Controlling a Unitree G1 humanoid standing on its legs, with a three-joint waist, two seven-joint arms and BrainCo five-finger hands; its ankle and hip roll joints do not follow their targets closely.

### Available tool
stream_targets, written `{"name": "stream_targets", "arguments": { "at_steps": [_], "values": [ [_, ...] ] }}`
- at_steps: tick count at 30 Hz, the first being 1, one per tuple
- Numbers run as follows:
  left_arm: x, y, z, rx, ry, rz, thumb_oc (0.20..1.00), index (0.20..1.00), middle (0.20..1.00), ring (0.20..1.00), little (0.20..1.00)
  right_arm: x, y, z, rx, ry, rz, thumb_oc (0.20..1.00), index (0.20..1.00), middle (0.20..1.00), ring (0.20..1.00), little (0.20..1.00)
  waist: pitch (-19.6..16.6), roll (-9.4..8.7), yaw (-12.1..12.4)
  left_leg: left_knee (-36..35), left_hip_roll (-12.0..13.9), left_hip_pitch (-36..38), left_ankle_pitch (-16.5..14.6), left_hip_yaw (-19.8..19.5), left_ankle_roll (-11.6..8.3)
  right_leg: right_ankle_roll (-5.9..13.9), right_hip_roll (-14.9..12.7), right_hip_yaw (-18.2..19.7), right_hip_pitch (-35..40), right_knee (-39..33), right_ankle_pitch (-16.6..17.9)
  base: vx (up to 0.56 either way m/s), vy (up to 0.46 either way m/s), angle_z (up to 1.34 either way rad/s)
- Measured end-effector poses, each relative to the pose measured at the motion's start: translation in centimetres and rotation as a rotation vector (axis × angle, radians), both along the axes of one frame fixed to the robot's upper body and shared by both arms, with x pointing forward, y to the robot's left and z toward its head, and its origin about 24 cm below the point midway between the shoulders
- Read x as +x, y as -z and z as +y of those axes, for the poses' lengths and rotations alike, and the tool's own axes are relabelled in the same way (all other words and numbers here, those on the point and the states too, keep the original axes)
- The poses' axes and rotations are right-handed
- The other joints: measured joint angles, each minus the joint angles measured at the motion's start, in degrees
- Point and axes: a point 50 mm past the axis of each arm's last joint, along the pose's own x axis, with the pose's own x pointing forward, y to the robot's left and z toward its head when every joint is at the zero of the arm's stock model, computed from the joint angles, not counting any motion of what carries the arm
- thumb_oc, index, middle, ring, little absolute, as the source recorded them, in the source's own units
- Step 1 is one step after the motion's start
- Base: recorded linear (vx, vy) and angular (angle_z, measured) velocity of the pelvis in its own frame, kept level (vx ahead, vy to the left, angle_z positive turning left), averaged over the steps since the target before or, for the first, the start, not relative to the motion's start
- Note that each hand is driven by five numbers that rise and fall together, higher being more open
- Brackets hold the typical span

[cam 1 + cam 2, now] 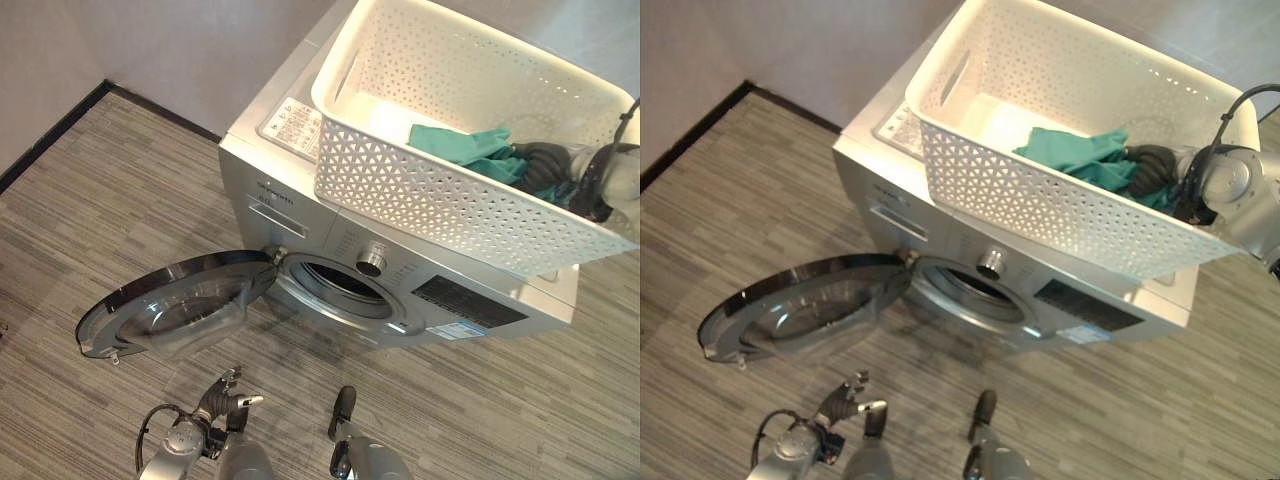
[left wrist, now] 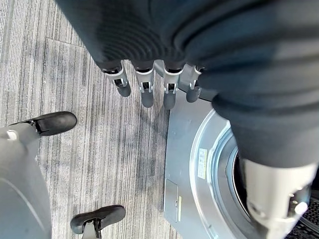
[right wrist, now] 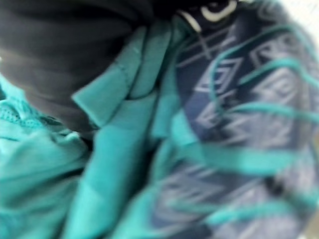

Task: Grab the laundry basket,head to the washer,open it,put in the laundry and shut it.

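Note:
A white perforated laundry basket (image 1: 430, 190) stands on top of the silver washer (image 1: 300, 205). Inside it lie a teal garment (image 1: 465, 148) and a dark blue patterned cloth (image 3: 239, 99). My right hand (image 1: 1152, 165) reaches into the basket from the right and rests among the clothes; its fingers are buried in the teal cloth (image 3: 114, 164). The washer's round door (image 1: 175, 300) hangs wide open to the left, and the drum opening (image 1: 340, 280) is uncovered. My left hand (image 1: 225, 400) hangs low in front of the washer with straight fingers (image 2: 145, 92) and holds nothing.
Grey striped flooring (image 1: 110, 200) spreads in front of and left of the washer. A dark baseboard (image 1: 60, 125) runs along the wall at the left. The open door sticks out over the floor near my left hand.

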Motion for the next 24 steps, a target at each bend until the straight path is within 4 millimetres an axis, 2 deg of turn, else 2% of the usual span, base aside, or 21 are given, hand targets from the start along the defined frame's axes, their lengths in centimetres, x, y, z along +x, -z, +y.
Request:
{"name": "stream_targets", "arguments": {
  "at_steps": [5, 10, 13, 15, 18, 24],
  "values": [
    [0.1, 0.3, 0.4, 0.014, -0.017, 0.014, 1.000, 1.000, 1.000, 1.000, 1.000, 0.4, -1.2, -0.6, 0.177, 0.045, -0.150, 0.200, 0.200, 0.200, 0.200, 0.200, 0.04, -0.07, -0.01, -0.09, 0.00, 1.74, -0.01, 0.02, 0.02, 0.02, -0.02, 0.10, 1.67, -0.01, -0.02, 0.02, 0.004, 0.00],
    [0.1, 0.4, 0.3, 0.017, -0.032, 0.012, 1.000, 1.000, 1.000, 1.000, 1.000, -0.1, -4.6, -0.9, 0.371, 0.050, -0.380, 0.200, 0.200, 0.200, 0.200, 0.200, -0.08, 0.14, -0.15, -0.60, -0.02, 5.12, -0.08, 0.21, 0.14, 0.21, -0.04, 0.26, 4.67, -0.02, -0.19, 0.02, 0.008, -0.01],
    [0.0, 0.5, 0.4, 0.023, -0.058, 0.014, 1.000, 1.000, 1.000, 1.000, 1.000, -0.5, -6.6, -0.2, 0.462, 0.023, -0.546, 0.200, 0.200, 0.200, 0.200, 0.200, -0.42, 0.27, -0.22, -0.92, -0.05, 7.20, -0.15, 1.14, 0.27, 0.47, -0.03, 0.70, 6.32, -0.03, -0.39, 0.03, 0.029, -0.07],
    [0.0, 0.5, 0.5, 0.024, -0.076, 0.011, 1.000, 1.000, 1.000, 1.000, 1.000, -0.6, -7.1, 0.4, 0.499, 0.005, -0.608, 0.200, 0.200, 0.200, 0.200, 0.200, -1.34, 0.24, -0.25, -0.92, -0.08, 7.71, -0.26, 1.63, 0.43, 0.45, -0.05, 1.50, 6.40, -0.03, -0.39, 0.02, 0.042, -0.15],
    [-0.5, 1.1, 0.0, 0.005, -0.094, 0.030, 1.000, 1.000, 1.000, 1.000, 1.000, -0.9, -7.1, 1.7, 0.544, -0.048, -0.662, 0.200, 0.200, 0.200, 0.200, 0.200, -3.65, 1.21, -0.48, -0.95, -0.26, 7.99, -0.34, 1.66, 0.56, 0.43, -0.03, 1.65, 6.56, -0.02, -0.34, 0.01, 0.025, -0.04],
    [-0.3, 1.2, -1.0, 0.003, -0.100, 0.020, 1.000, 1.000, 1.000, 1.000, 1.000, -1.3, -3.9, 3.9, 0.611, -0.089, -0.723, 0.200, 0.200, 0.200, 0.200, 0.200, -6.05, 2.31, -1.01, -1.00, -0.33, 9.87, -0.53, 2.22, 0.80, 0.61, -0.05, 1.99, 8.34, -0.03, -0.49, 0.00, 0.039, -0.03]
  ]
}}
